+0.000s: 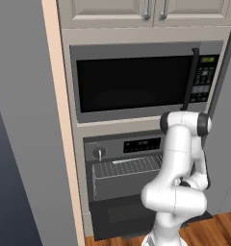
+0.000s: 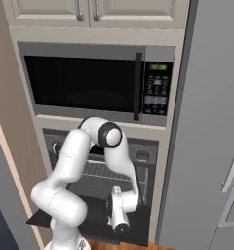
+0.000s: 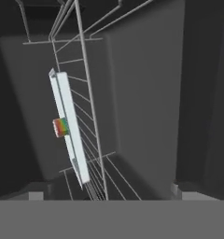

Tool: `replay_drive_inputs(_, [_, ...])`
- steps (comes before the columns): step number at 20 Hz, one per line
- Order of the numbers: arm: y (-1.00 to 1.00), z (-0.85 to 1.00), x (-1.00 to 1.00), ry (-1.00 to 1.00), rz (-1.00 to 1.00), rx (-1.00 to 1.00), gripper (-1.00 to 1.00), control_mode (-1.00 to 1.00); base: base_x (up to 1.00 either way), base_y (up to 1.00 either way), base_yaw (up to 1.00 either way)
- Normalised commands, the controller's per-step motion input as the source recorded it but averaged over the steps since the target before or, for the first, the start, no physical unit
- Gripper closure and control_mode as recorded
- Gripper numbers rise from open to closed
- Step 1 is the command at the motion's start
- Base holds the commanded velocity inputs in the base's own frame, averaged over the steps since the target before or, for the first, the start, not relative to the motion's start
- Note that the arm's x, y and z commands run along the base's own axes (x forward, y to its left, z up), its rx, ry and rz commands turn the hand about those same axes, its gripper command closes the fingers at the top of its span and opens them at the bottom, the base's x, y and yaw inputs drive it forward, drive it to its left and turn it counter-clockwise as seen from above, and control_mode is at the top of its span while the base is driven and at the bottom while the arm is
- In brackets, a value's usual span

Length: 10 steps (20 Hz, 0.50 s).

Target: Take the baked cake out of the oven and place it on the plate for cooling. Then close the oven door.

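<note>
You have the oven (image 1: 122,163) open below the microwave (image 1: 136,84), its door (image 2: 89,222) dropped flat toward you, and the gripper (image 2: 120,222) hangs over that door with its jaws spread apart, holding nothing. From the hand camera you look into the dark cavity, where a flat light-grey tray (image 3: 69,126) carrying the small rainbow-coloured cake (image 3: 60,127) sits on the wire rack (image 3: 93,107). The digits on the microwave's green display (image 2: 158,67) and the oven's black strip (image 1: 142,144) are too small for you to read.

Grey steel oven (image 1: 122,168), rainbow-striped cake (image 3: 61,127) on white tray (image 3: 69,126)
</note>
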Motion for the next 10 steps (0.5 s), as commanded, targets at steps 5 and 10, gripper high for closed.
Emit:
replay_drive_inputs(5, [0.00, -0.03, 0.10, -0.05, 0.02, 0.00, -1.00, -1.00, 0.00, 0.00, 0.00])
replay_drive_inputs(10, [0.00, -0.02, 0.13, -0.13, 0.07, 0.02, -1.00, -1.00, 0.00, 0.00, 0.00])
